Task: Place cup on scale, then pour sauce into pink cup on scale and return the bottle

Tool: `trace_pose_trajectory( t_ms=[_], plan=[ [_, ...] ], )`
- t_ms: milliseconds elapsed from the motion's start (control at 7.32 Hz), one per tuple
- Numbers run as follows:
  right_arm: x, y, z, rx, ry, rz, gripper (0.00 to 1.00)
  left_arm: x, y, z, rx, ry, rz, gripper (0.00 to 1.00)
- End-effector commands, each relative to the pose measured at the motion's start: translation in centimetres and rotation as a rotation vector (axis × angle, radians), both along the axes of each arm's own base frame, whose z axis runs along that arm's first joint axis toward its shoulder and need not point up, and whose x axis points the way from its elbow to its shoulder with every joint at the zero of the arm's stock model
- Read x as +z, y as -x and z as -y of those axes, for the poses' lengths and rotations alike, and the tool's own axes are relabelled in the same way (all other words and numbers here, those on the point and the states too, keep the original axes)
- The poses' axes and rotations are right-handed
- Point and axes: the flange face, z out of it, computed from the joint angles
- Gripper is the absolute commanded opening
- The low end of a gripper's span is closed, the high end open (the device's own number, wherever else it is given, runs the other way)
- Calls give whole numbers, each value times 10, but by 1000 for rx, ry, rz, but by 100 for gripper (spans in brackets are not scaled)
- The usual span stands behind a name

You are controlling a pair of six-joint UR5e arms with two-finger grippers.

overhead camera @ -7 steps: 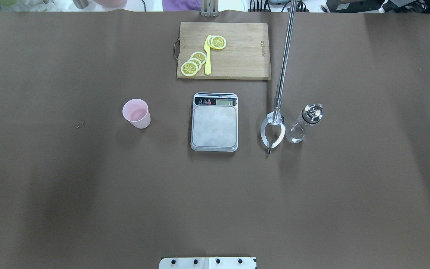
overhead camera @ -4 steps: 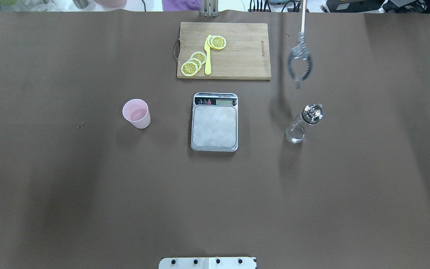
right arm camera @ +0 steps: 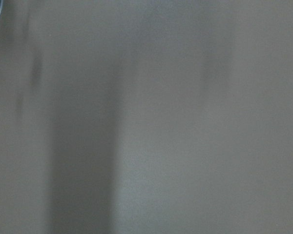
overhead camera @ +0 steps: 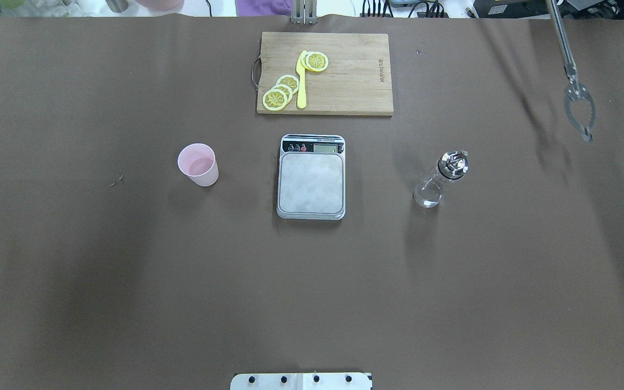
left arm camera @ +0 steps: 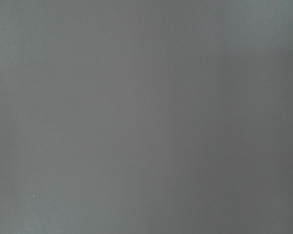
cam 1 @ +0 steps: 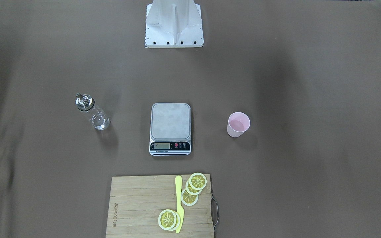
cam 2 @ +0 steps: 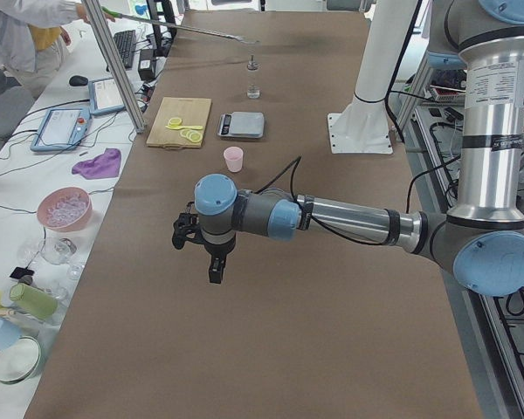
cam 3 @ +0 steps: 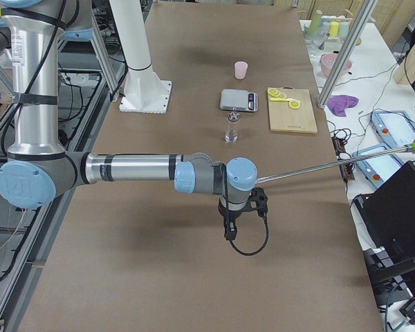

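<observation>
The pale pink cup (overhead camera: 198,164) stands upright on the brown table, left of the scale (overhead camera: 311,181), whose silver platform is bare. The clear glass bottle (overhead camera: 439,181) with its metal cap stands right of the scale. In the front-facing view the cup (cam 1: 238,124) is right of the scale (cam 1: 170,125) and the bottle (cam 1: 93,114) is left of it. My left gripper (cam 2: 213,272) and right gripper (cam 3: 229,232) show only in the side views, high over the table and far from these things. I cannot tell whether they are open or shut. Both wrist views show only bare table.
A wooden cutting board (overhead camera: 355,86) with lemon slices and a yellow knife lies behind the scale. An operator's long metal grabber tool (overhead camera: 577,93) hangs over the far right of the table. The robot base (cam 1: 174,23) stands at the near edge.
The operator's grabber tool has lifted from beside the bottle and swung away to the far right. Cup, scale and bottle have not moved.
</observation>
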Motion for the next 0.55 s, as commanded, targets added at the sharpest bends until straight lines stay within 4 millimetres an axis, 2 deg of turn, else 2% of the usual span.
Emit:
trace_pose_trajectory(
  t_ms=[0,410],
  plan=[
    [-7,1,6,-1,-15,1,100,-8,-2,3,4,-57,-3,98],
    [-28,5,27,-7,-55,3,100,-8,-14,5,31,-132,-25,98]
  ],
)
